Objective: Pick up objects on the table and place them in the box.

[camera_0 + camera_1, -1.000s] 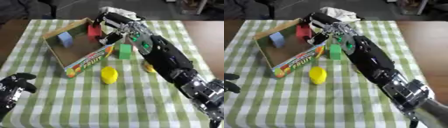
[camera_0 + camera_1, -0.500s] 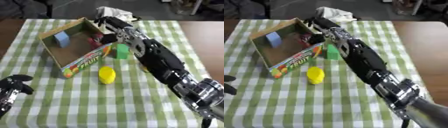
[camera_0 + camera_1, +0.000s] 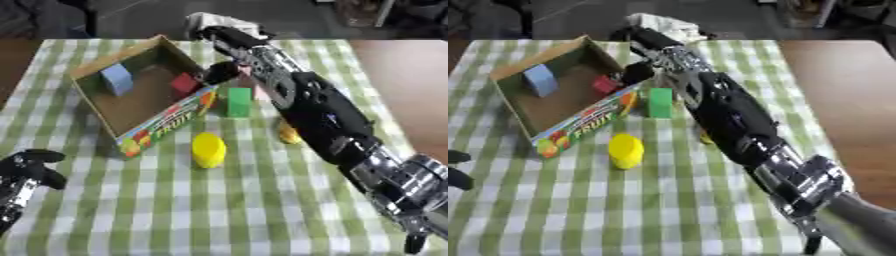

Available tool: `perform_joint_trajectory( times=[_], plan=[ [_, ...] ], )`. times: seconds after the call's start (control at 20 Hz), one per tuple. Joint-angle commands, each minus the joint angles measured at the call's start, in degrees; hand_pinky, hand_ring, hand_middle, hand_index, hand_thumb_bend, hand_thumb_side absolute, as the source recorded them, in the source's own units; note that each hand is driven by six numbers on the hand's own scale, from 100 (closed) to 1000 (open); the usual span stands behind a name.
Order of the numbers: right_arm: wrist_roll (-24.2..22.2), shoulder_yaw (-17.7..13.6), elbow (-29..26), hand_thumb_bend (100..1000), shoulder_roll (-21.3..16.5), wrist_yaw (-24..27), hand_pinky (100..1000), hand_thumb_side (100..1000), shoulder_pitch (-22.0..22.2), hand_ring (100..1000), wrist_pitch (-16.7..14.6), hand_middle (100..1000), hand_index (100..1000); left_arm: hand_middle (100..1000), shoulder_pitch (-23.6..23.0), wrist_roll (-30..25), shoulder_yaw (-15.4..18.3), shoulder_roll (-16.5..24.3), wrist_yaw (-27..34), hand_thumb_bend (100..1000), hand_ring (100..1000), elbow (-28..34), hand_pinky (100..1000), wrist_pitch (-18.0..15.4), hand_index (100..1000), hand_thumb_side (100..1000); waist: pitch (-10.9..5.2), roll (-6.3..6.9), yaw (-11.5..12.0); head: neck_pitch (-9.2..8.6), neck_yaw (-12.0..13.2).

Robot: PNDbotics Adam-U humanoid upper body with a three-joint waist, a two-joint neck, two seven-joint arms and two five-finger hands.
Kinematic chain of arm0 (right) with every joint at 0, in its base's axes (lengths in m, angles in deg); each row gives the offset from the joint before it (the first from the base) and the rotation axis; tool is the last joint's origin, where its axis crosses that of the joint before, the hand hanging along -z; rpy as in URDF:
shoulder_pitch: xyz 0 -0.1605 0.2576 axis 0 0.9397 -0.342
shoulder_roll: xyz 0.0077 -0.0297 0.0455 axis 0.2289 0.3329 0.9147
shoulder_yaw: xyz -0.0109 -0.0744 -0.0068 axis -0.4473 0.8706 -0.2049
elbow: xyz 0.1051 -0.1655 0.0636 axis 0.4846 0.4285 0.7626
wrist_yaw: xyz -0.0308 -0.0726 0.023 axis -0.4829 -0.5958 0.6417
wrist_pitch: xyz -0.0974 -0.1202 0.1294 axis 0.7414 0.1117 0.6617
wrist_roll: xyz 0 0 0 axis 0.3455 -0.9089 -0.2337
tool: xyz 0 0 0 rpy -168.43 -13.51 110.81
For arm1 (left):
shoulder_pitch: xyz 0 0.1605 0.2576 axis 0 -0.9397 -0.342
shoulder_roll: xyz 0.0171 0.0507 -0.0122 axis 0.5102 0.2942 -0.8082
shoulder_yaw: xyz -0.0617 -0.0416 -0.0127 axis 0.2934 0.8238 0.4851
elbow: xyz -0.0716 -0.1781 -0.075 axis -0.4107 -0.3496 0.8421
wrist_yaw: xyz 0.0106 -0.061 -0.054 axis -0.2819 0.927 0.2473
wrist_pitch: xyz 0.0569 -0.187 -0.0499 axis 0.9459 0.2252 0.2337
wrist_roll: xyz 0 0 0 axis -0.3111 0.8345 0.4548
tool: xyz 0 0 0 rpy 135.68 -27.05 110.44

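Box point(image 3: 96, 107) holding red block point(image 3: 185, 83), left hand point(image 3: 24, 175) fuller in left eye view

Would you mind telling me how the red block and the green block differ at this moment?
The red block lies inside the box, near its right wall; the green block stands outside on the checked tablecloth, just beside that wall. The red one lies flat on the box floor, while the green one stands upright. The red one looks smaller than the green. Both are plain, solid-coloured blocks, and neither hand holds them.
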Motion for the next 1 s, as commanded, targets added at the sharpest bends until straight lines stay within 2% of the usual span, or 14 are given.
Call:
perform_joint_trajectory(
  times=[0.05,0.3,0.55,0.8,1.0],
  plan=[
    [3.0,-2.3,2.3,358,-3.6,-1.3,839,459,-1.3,975,4.2,903,949,679,0.2,0.3,0.4,1.1,-0.3,100,560,1.0,586,0.1,706,606,-0.86,0.23,-0.3,0.26,0.3],
    [4.0,-4.7,8.8,362,-5.7,-1.7,860,493,-0.6,997,6.3,920,959,679,-0.1,0.6,0.5,1.2,-0.6,100,560,1.0,587,0.2,706,607,-0.99,0.15,-1.0,0.26,0.7],
    [2.2,-5.8,12.8,337,-5.8,-0.8,865,563,0.2,1000,5.0,919,957,679,-0.3,0.7,0.6,1.2,-0.7,100,559,0.9,586,0.3,706,607,-1.18,0.21,-1.7,0.26,1.0],
    [1.3,-6.5,13.0,282,-5.5,5.0,860,600,0.1,1000,3.8,895,935,678,-0.4,0.9,0.8,1.2,-0.7,100,559,0.9,586,0.3,707,606,-1.23,0.4,-1.9,0.26,1.0],
    [-0.7,-5.2,11.0,261,-5.3,9.7,861,622,0.2,1000,2.5,893,934,678,-0.5,0.8,0.7,1.2,-0.7,100,559,0.9,587,0.3,707,607,-1.52,0.37,-2.2,0.26,1.0]
  ],
)
